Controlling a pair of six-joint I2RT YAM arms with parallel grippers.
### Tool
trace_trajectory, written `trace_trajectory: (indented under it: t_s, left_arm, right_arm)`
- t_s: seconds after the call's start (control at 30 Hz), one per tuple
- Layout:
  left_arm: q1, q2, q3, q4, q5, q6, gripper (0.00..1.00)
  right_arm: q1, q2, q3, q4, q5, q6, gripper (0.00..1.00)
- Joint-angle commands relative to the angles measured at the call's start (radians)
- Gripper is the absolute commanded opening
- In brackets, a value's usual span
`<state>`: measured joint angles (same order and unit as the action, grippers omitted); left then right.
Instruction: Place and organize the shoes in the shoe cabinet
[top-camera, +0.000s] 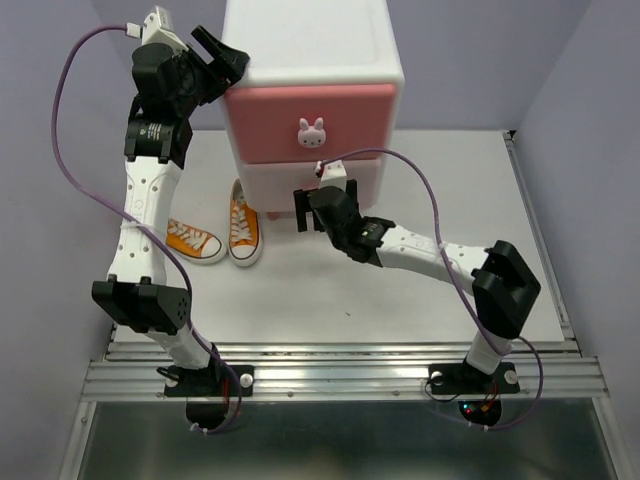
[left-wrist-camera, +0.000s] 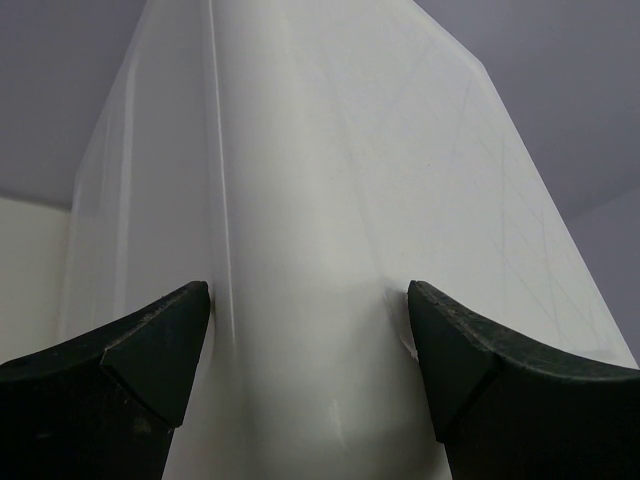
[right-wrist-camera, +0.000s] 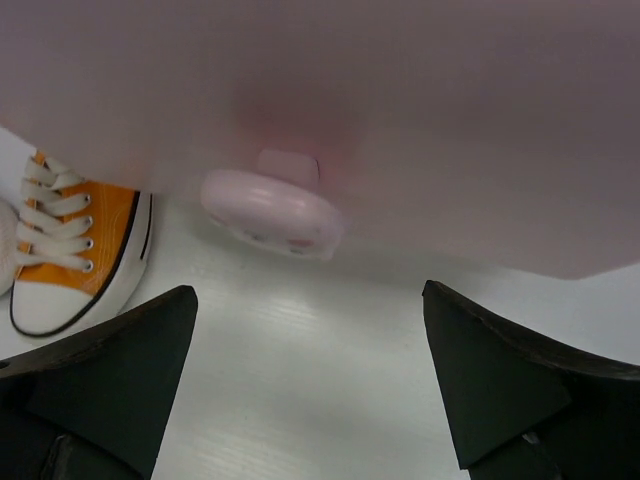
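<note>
The shoe cabinet (top-camera: 305, 40) is a white box at the back of the table, with a salmon-pink upper drawer (top-camera: 350, 115) and a pale pink lower drawer (top-camera: 275, 180). Each drawer front carries a bunny knob (top-camera: 312, 132). Two orange shoes (top-camera: 193, 241) (top-camera: 244, 228) lie on the table in front of its left side. My left gripper (top-camera: 232, 58) is open, its jaws straddling the cabinet's upper left corner (left-wrist-camera: 320, 200). My right gripper (top-camera: 325, 192) is open just in front of the lower drawer, whose knob (right-wrist-camera: 272, 212) is slightly above the gap between the fingers. One orange shoe (right-wrist-camera: 70, 250) appears at its left.
The white tabletop (top-camera: 330, 290) spreads in front of the cabinet. Lilac walls (top-camera: 590, 120) close in both sides and the back. A metal rail (top-camera: 340, 375) with both arm bases runs along the near edge. My right arm's cable (top-camera: 425, 185) loops past the lower drawer.
</note>
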<state>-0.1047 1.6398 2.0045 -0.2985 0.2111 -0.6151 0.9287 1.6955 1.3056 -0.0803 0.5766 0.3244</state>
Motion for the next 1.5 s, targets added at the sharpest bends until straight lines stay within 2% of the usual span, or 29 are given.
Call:
trace_trajectory:
  t_s: [0.0, 0.1, 0.2, 0.27, 0.3, 0.37, 0.4, 0.47, 0.5, 0.53, 0.67, 0.77, 0.8, 0.93, 1.07, 1.23, 1.27, 1.3, 1.33, 1.37, 1.4, 1.43, 1.47]
  left_arm:
    - [-0.026, 0.037, -0.082, -0.241, 0.008, 0.089, 0.89]
    - [-0.026, 0.029, -0.102, -0.229, 0.002, 0.092, 0.89]
    - [-0.026, 0.02, -0.125, -0.209, -0.002, 0.094, 0.89]
    - [-0.026, 0.017, -0.138, -0.192, -0.003, 0.094, 0.89]
    - [-0.026, 0.017, -0.145, -0.189, -0.004, 0.094, 0.89]
    - [-0.026, 0.015, -0.154, -0.177, -0.004, 0.092, 0.89]
    - [-0.026, 0.015, -0.158, -0.174, -0.003, 0.094, 0.89]
    - [-0.026, 0.017, -0.164, -0.16, -0.003, 0.089, 0.89]
    - [-0.026, 0.018, -0.165, -0.159, -0.004, 0.087, 0.89]
    - [-0.026, 0.018, -0.165, -0.154, -0.006, 0.086, 0.89]
    - [-0.027, 0.017, -0.176, -0.125, -0.022, 0.074, 0.89]
    - [-0.032, 0.025, -0.173, -0.117, -0.044, 0.078, 0.89]
    - [-0.033, 0.028, -0.171, -0.116, -0.055, 0.081, 0.89]
    - [-0.047, 0.032, -0.173, -0.111, -0.085, 0.098, 0.89]
    - [-0.062, 0.015, -0.219, -0.079, -0.13, 0.1, 0.89]
    - [-0.075, 0.003, -0.262, -0.056, -0.153, 0.083, 0.89]
    - [-0.076, 0.006, -0.257, -0.054, -0.153, 0.083, 0.89]
    - [-0.076, 0.009, -0.253, -0.054, -0.153, 0.086, 0.89]
    - [-0.078, 0.012, -0.245, -0.057, -0.154, 0.087, 0.89]
    - [-0.078, 0.017, -0.239, -0.06, -0.156, 0.09, 0.9]
    - [-0.078, 0.02, -0.225, -0.063, -0.157, 0.091, 0.9]
    - [-0.078, 0.023, -0.219, -0.065, -0.157, 0.091, 0.91]
    - [-0.076, 0.025, -0.204, -0.068, -0.157, 0.091, 0.92]
  right_arm:
    - [0.001, 0.071, 0.113, 0.232, 0.152, -0.041, 1.0]
    - [0.001, 0.142, 0.149, 0.249, 0.224, -0.028, 1.0]
    - [0.001, 0.197, 0.19, 0.284, 0.221, -0.034, 1.0]
    - [0.001, 0.225, 0.225, 0.286, 0.256, -0.024, 0.96]
    - [0.001, 0.252, 0.24, 0.284, 0.299, -0.022, 0.82]
    - [0.001, 0.274, 0.27, 0.272, 0.312, -0.016, 0.64]
    - [0.001, 0.277, 0.274, 0.237, 0.307, -0.002, 0.47]
    - [0.001, 0.256, 0.262, 0.196, 0.276, 0.051, 0.31]
    - [0.01, 0.216, 0.212, 0.18, 0.228, 0.064, 0.18]
    - [0.03, 0.19, 0.18, 0.174, 0.211, 0.076, 0.14]
    - [0.138, 0.06, 0.025, 0.127, 0.207, 0.149, 0.08]
    - [0.215, -0.039, -0.066, 0.013, 0.204, 0.285, 0.08]
    - [0.269, -0.059, -0.087, -0.071, 0.215, 0.327, 0.08]
    - [0.389, -0.144, -0.121, -0.288, 0.212, 0.53, 0.08]
    - [0.507, -0.22, -0.137, -0.421, 0.155, 0.63, 0.07]
    - [0.556, -0.264, -0.13, -0.558, 0.134, 0.714, 0.15]
    - [0.556, -0.273, -0.14, -0.556, 0.118, 0.705, 0.17]
    - [0.556, -0.283, -0.152, -0.559, 0.105, 0.705, 0.24]
    - [0.556, -0.296, -0.158, -0.558, 0.101, 0.705, 0.34]
    - [0.556, -0.303, -0.163, -0.552, 0.1, 0.682, 0.52]
    - [0.556, -0.307, -0.163, -0.543, 0.091, 0.659, 0.71]
    - [0.556, -0.31, -0.157, -0.549, 0.089, 0.645, 0.99]
    - [0.556, -0.318, -0.146, -0.562, 0.092, 0.645, 1.0]
